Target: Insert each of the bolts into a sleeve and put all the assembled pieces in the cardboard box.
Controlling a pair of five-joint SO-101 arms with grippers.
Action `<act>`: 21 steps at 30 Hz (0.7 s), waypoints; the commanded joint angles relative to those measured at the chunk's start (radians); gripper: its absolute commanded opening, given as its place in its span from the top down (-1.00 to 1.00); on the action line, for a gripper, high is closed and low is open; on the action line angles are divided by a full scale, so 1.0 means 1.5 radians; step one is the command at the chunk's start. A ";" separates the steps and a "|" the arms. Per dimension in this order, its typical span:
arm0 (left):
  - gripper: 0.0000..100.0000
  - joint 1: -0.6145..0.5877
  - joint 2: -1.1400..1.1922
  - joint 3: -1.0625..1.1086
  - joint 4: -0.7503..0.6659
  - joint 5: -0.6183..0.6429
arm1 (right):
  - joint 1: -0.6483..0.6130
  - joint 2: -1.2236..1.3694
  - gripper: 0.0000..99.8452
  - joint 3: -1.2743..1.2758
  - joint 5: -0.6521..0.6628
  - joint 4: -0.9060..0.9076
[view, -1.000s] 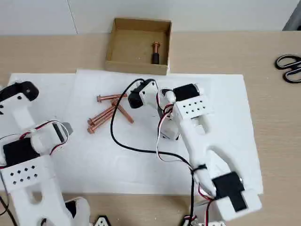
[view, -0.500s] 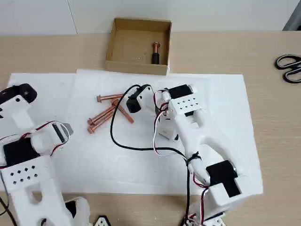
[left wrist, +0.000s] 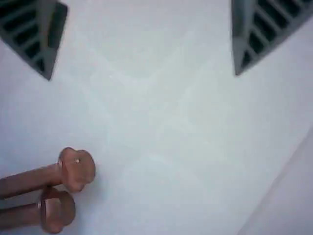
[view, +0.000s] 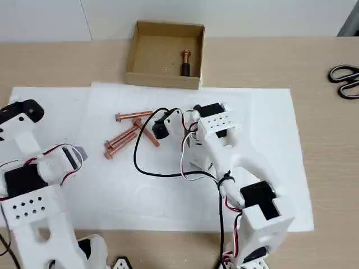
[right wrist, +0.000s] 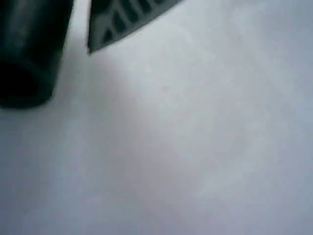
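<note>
Several copper bolts (view: 132,134) lie in a loose pile on the white sheet (view: 112,190). Two bolt heads (left wrist: 77,169) sit just ahead of my left gripper (left wrist: 143,73), which hangs open over bare sheet; in the high view that left gripper (view: 76,152) is left of the pile. My right gripper (view: 197,161) points down at the sheet right of the bolts. One of its fingers (right wrist: 122,19) stands beside a black sleeve (right wrist: 34,54), a thin gap between them. The cardboard box (view: 162,79) at the back holds one bolt in a sleeve (view: 184,61).
Scissors (view: 345,78) lie on the bare table at the far right. The right arm's black cable (view: 146,168) loops over the sheet between the bolts and the arm. Open sheet stretches along the front middle and the right side.
The right arm has moved its elbow away from the table's front edge, and its wrist has shifted a little left and lower. The left arm and the bolts have not moved.
</note>
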 commanded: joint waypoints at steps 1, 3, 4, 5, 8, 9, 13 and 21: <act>0.55 -0.002 -0.008 -0.033 0.002 0.004 | -0.004 0.012 0.73 -0.001 0.004 -0.010; 0.55 -0.002 -0.008 -0.033 0.002 0.004 | -0.004 0.021 0.75 -0.001 0.003 -0.014; 0.55 -0.002 -0.008 -0.033 0.002 0.004 | -0.003 0.023 0.80 -0.002 0.002 -0.014; 0.55 -0.002 -0.008 -0.033 0.002 0.004 | -0.003 0.022 0.88 -0.003 0.001 -0.014; 0.55 -0.001 -0.008 -0.033 0.001 -0.001 | 0.005 0.005 0.97 -0.018 -0.007 -0.002; 0.55 0.001 -0.008 -0.033 0.000 -0.001 | 0.011 -0.004 0.98 -0.029 -0.021 0.009; 0.55 0.002 -0.008 -0.041 -0.015 -0.053 | 0.022 -0.042 0.99 -0.082 -0.057 0.062; 0.55 0.027 0.001 -0.122 -0.025 -0.127 | 0.028 -0.139 0.99 -0.189 -0.130 0.191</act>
